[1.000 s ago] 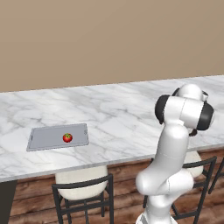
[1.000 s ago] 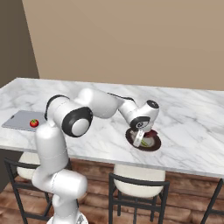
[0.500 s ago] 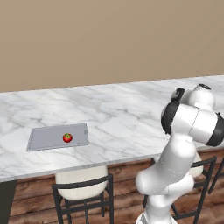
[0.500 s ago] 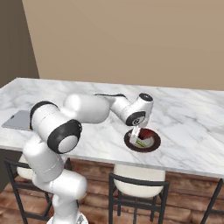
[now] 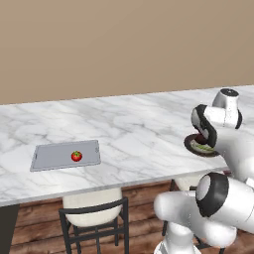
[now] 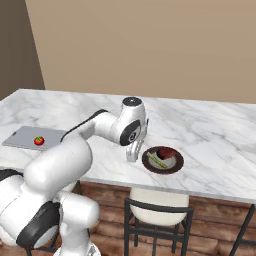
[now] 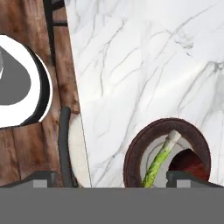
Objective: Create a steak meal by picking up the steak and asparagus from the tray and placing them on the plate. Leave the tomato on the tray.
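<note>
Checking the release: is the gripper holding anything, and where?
Nothing. The gripper is open beside the plate; asparagus and steak lie on it.

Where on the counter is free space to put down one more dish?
The marble between the tray and the plate is bare, also behind the plate toward the wall. The plate itself is crowded with steak and asparagus, the open hand beside it.

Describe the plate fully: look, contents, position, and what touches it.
The plate is round, dark brown at the rim with a lighter grey centre. It lies flat on the marble counter near the front edge, above a stool. The steak and the asparagus lie on it. The open gripper hangs beside it, apart.
</note>
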### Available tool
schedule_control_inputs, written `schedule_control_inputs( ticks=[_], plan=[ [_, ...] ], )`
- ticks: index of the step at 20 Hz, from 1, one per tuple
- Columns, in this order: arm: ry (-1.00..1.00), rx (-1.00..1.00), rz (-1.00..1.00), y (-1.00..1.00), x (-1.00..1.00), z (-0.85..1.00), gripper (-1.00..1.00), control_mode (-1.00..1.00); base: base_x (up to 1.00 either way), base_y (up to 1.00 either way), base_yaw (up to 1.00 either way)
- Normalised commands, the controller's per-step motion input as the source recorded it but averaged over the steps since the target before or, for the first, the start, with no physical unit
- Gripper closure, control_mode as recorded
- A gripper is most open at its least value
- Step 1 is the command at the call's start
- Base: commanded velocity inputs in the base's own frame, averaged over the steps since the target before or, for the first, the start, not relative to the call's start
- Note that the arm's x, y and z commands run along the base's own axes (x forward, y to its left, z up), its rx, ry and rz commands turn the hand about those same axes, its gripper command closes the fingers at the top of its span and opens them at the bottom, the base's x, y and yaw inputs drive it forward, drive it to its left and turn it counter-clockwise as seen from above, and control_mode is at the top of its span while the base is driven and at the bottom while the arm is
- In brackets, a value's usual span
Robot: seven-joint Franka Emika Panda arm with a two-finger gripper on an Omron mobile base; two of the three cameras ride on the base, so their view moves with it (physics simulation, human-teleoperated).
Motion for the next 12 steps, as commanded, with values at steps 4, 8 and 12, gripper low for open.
schedule_control_inputs(
  ticks=[4,8,12],
  plan=[
    [-0.27,-0.21,0.00,0.76,-0.87,0.95,-1.00,-1.00,0.00,0.00,0.00],
    [-0.25,-0.21,0.00,0.85,-0.78,0.99,-1.00,-1.00,0.00,0.00,0.00],
    [-0.25,-0.21,0.00,0.86,-0.65,1.00,-1.00,-1.00,0.00,0.00,0.00]
  ],
)
